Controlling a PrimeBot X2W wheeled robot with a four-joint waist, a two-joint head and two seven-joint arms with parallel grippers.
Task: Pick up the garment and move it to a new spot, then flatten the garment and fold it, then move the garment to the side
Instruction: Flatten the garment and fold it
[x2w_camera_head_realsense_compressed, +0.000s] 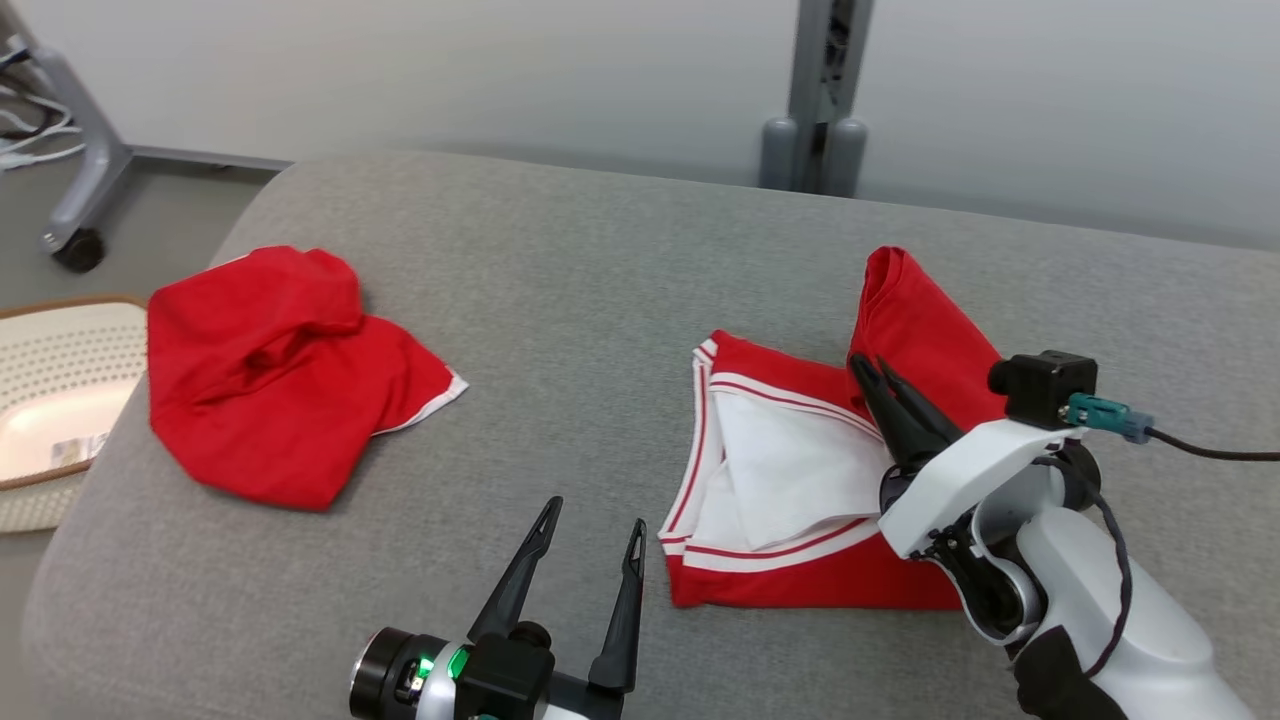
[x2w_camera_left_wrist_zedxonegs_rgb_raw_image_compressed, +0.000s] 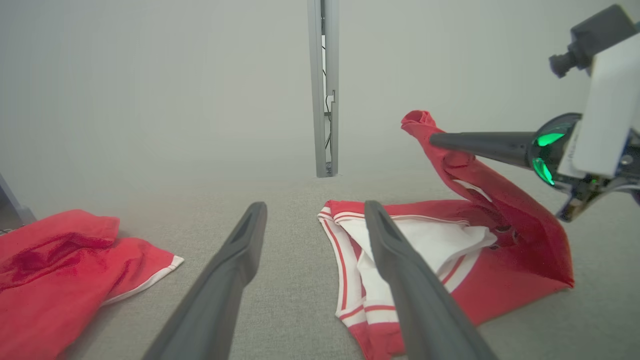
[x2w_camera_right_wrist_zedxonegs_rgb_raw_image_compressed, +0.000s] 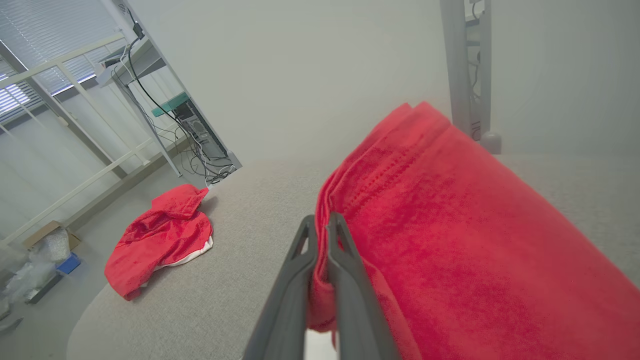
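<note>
Grey fabric covers the counter (x2w_camera_head_realsense_compressed: 600, 290) beneath both arms. The right pincer (x2w_camera_head_realsense_compressed: 868, 366) is clamped tight on a red fold of the garment (x2w_camera_head_realsense_compressed: 930, 330), holding that edge up off the counter. The rest of the garment, red with a white lining and striped trim, lies flat below. The left pincer (x2w_camera_head_realsense_compressed: 594, 516) hovers spread wide and empty, near the garment's left edge. Well apart at the far left lies a crumpled red cloth (x2w_camera_head_realsense_compressed: 270, 380), with a pale perforated basket (x2w_camera_head_realsense_compressed: 60, 380) beyond the counter's edge.

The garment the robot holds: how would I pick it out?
On the grey cushion, look to the robot's right side. There lies the garment, one flap pinched up by the right claw. Unlike the crumpled red heap, it shows white lining and striped trim.
</note>
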